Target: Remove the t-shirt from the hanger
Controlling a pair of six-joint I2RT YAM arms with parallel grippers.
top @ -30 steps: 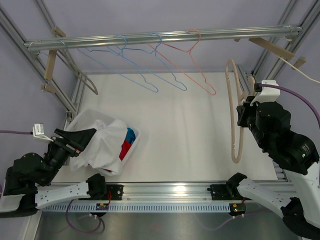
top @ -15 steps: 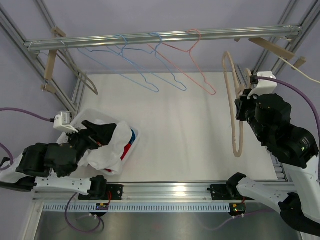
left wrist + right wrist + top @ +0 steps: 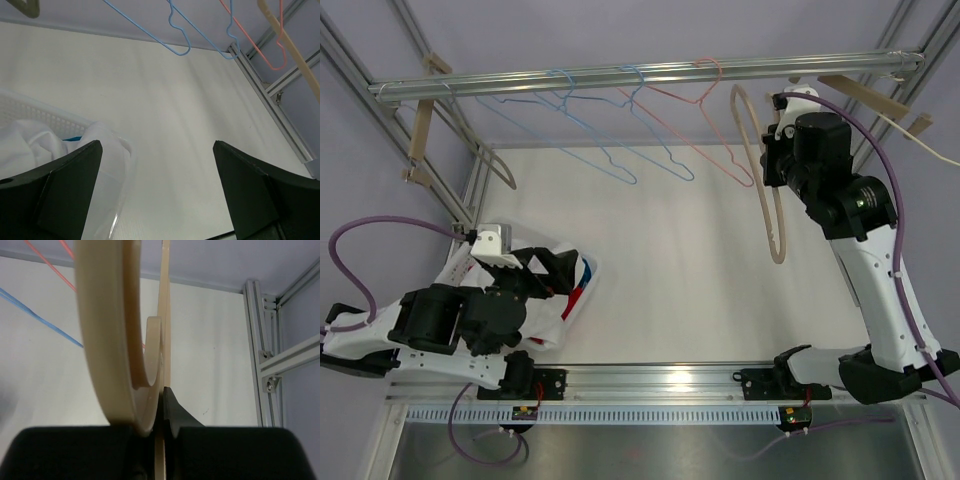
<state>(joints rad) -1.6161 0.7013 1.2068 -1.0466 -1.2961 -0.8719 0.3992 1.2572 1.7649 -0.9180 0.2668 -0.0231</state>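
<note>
You had the hanger [image 3: 102, 340] reading as smooth, matt and beige; wood or plastic, couldn't tell which. T-shirt [image 3: 30, 145]: soft white cloth, creased. Basket [image 3: 45, 117]: white perforated plastic. Surface [image 3: 170, 125] was matt white; rail [image 3: 620, 76] was bare shiny metal. Left gripper [image 3: 156, 150] jaws looked matt black.

The left arm [image 3: 450, 320] covers most of the t-shirt [image 3: 552, 310] in its basket [image 3: 594, 270].

We note left arm [image 3: 450, 320] and right arm [image 3: 830, 170]: black joint housings, white link shells, purple cables [image 3: 400, 221] off wrists, white camera box [image 3: 488, 238]; left claw [image 3: 156, 150] fingers [image 3: 60, 195] matte black.
</note>
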